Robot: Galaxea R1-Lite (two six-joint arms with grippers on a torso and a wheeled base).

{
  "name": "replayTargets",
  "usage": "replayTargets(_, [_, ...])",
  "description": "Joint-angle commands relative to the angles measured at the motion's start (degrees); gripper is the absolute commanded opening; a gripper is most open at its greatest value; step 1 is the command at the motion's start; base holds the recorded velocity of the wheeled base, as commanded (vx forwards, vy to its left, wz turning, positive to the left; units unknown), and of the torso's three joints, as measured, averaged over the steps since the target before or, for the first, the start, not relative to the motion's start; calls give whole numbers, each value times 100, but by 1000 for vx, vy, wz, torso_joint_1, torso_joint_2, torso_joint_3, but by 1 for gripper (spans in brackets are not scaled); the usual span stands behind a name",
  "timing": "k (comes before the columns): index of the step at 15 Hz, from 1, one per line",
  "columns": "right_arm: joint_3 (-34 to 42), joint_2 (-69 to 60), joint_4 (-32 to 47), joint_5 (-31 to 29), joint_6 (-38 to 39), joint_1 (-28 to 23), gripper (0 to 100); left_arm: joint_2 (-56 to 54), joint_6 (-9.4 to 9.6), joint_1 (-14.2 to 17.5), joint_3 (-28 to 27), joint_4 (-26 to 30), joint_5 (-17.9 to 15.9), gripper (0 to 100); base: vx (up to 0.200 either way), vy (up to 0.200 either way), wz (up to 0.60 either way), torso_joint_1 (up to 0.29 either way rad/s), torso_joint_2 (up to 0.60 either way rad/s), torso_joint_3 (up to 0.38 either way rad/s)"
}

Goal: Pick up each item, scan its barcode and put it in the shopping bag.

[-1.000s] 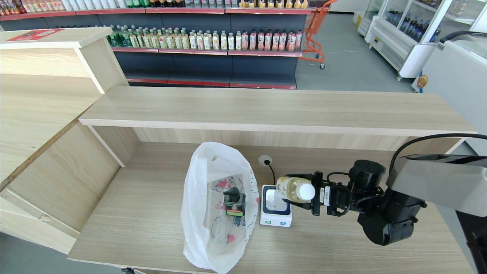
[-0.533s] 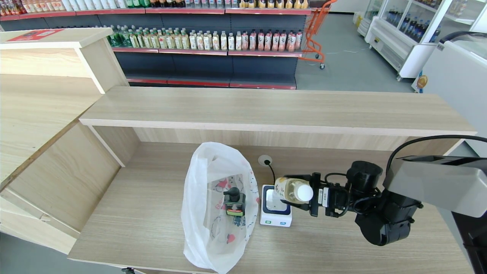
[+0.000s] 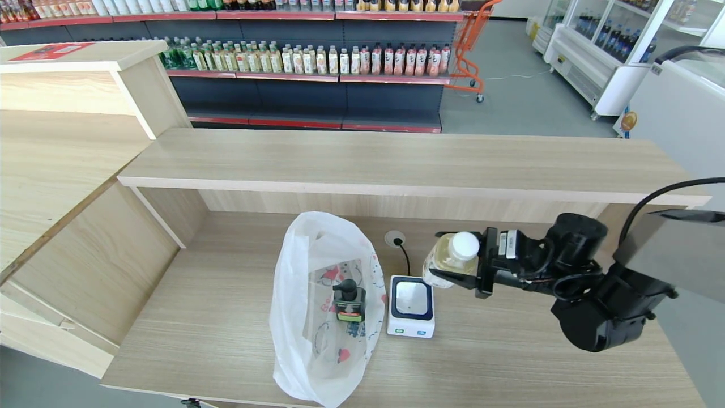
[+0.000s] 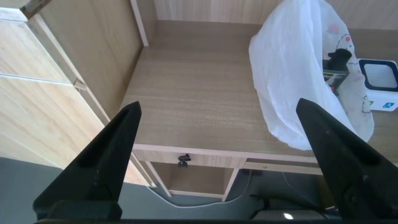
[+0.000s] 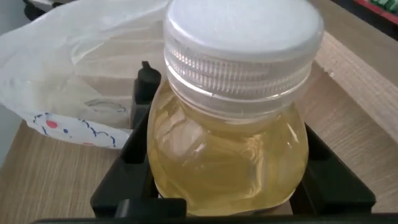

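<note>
One pump bottle point(image 3: 348, 303) is already in the shopping bag point(image 3: 294, 294) on the bench point(image 3: 226, 317). Right end effector point(image 3: 447, 260) is clamped on a drink bottle point(image 3: 453, 255), held near the scanner point(image 3: 411, 306), so I'd guess bagging it is what's left.

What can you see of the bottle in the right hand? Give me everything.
The bottle is clear plastic, round-shouldered, holding pale yellow liquid and closed by a ribbed white screw cap. The right hand is shut on its body, black fingers on either side, holding it clear of the counter with the cap tilted up toward the head camera. It hangs just right of the scanner and slightly farther back, touching nothing but the fingers.
</note>
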Motion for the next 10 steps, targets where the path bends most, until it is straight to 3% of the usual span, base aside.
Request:
replayTargets(1, [690,-1536,80,-185,861,-66,0,-2,-1,0,0,0,6,100,0,0,0,0,0,0])
replayTargets(6, [1103,-2723,1442,-510,1362,145,0,-2,-1,0,0,0,6,100,0,0,0,0,0,0])
replayTargets(8, [1094,-2881,2004,-650,2065,162,0,-2,-1,0,0,0,6,100,0,0,0,0,0,0])
replayTargets(10, [1094,-2951,2233,-1450,2891,505,0,-2,-1,0,0,0,6,100,0,0,0,0,0,0])
